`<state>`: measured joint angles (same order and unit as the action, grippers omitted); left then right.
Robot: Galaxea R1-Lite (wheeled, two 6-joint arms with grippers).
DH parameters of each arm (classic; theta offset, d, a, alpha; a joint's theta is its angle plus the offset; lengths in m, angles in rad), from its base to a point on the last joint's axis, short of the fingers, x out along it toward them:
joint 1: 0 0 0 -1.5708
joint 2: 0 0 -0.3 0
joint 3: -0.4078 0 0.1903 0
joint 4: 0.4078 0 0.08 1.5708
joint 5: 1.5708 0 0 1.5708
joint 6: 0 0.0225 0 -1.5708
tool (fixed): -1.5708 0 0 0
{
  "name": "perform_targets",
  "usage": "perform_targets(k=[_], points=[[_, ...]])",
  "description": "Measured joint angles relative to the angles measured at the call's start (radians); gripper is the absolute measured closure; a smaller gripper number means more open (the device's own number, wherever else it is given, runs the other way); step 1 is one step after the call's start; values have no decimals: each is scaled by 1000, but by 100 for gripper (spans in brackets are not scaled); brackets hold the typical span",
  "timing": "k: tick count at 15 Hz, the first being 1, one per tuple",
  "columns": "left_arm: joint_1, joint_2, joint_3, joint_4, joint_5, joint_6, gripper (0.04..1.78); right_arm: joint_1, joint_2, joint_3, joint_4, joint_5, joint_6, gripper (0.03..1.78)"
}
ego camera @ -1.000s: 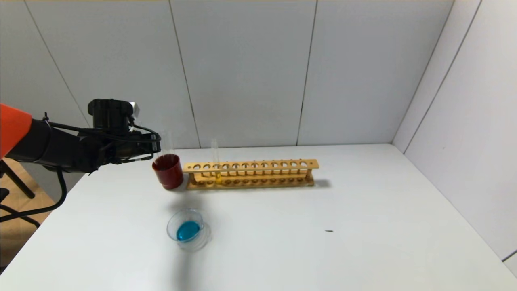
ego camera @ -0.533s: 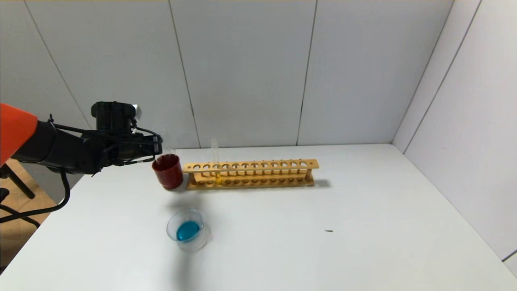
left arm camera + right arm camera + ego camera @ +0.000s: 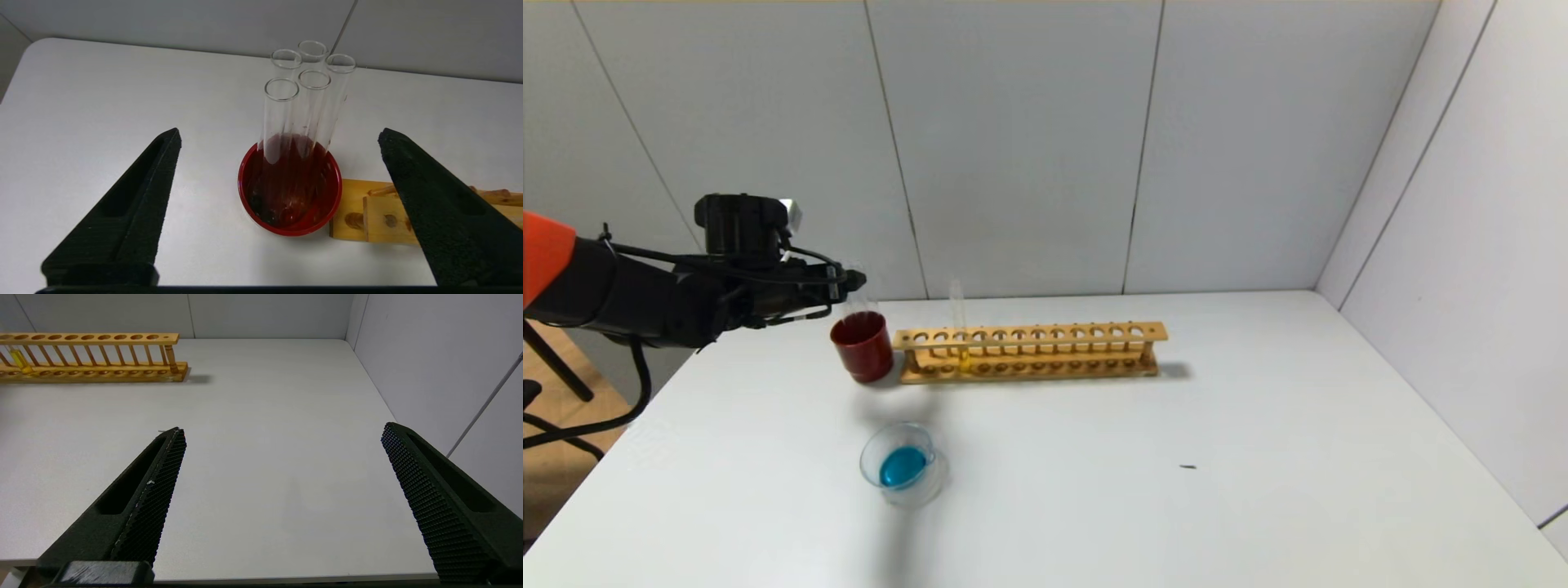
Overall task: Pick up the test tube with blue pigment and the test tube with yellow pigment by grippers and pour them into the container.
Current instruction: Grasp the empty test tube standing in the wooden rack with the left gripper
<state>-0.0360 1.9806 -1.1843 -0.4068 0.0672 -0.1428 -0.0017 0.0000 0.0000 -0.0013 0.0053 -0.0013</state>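
Now we judge the step in hand to be clearing the left gripper [image 3: 278, 139] away from the red cup [image 3: 290, 185], and to do it well we lift straight up and back so neither finger clips the five empty tubes [image 3: 304, 98] leaning in it, before reaching for the yellow tube [image 3: 962, 347] in the wooden rack [image 3: 1029, 351]. Its jaws stand wide open on either side of the cup, holding and touching nothing. The blue liquid already sits in the glass dish [image 3: 900, 464] on the surface [image 3: 1176, 490], while the right gripper [image 3: 282, 433] hangs open and idle over the right of the surface.
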Motion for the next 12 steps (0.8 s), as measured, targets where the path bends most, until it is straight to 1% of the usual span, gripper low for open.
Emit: perform_targets(k=[3,7,10,12], points=[[-39,-79,42,29,5,0,8,0,0,0,0,0,0,6],[-157,-197,171,31,42,1,8,0,0,0,0,0,0,6],[-227,-268,261,26,49,1,8,0,0,0,0,0,0,6],[-269,-298,298,24,74,3,8,0,0,0,0,0,0,6]])
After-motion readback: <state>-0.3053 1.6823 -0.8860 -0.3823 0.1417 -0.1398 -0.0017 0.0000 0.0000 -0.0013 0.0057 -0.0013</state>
